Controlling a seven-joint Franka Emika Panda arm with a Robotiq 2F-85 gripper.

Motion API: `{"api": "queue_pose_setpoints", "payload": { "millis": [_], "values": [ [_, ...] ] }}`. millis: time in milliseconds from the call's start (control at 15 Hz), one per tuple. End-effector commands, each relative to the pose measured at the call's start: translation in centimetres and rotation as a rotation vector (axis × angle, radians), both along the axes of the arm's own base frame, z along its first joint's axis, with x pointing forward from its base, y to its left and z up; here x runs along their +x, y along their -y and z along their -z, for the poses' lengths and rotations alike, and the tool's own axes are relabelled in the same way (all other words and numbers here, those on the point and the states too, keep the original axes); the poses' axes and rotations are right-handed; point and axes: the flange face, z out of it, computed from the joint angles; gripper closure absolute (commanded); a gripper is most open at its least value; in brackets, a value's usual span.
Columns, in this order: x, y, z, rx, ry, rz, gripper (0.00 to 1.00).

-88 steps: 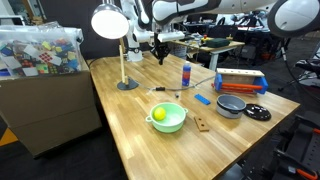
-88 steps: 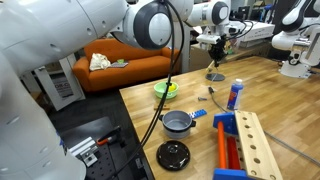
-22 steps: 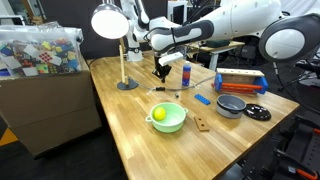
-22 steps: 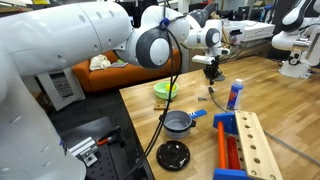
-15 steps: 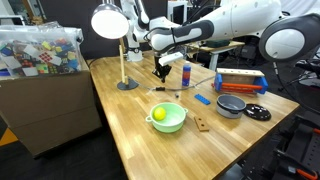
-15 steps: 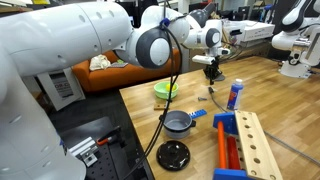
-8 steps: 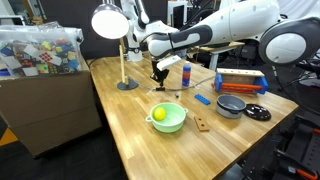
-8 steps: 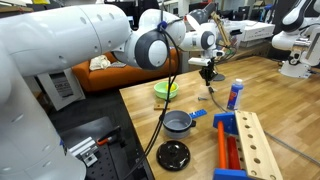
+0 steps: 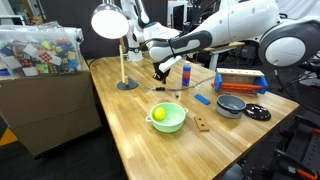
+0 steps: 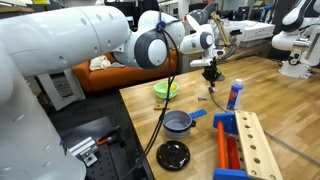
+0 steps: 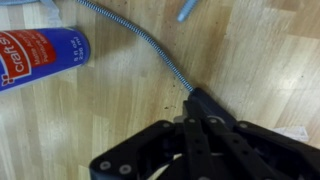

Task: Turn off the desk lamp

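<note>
The desk lamp (image 9: 108, 21) stands at the back of the wooden table, its white disc face bright, on a thin pale stem and a round dark base (image 9: 127, 85). My gripper (image 9: 157, 78) hangs low over the table to the right of that base, also seen in an exterior view (image 10: 210, 84). In the wrist view the gripper (image 11: 195, 98) is shut, its tips down at the near end of a braided grey cord (image 11: 140, 40) lying on the wood. Nothing shows between the fingers.
A blue paint bottle (image 9: 186, 72) (image 11: 40, 55) stands close beside the gripper. A green bowl (image 9: 176, 123) with a yellow ball sits nearer the front. A grey pot (image 9: 231, 105), black lid (image 9: 257, 113), a red and blue toolbox (image 9: 240, 82) are at right.
The gripper has come down and slightly toward the lamp base, staying shut. The lamp and the other objects have not moved.
</note>
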Motion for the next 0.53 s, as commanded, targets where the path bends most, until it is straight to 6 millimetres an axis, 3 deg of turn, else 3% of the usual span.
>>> {"api": "queue_pose_setpoints", "payload": {
  "millis": [0, 467],
  "values": [
    [0.3, -0.1, 0.2, -0.031, 0.025, -0.052, 1.0],
    [0.2, -0.8, 1.4, -0.038, 0.042, -0.102, 1.0]
  ]
}}
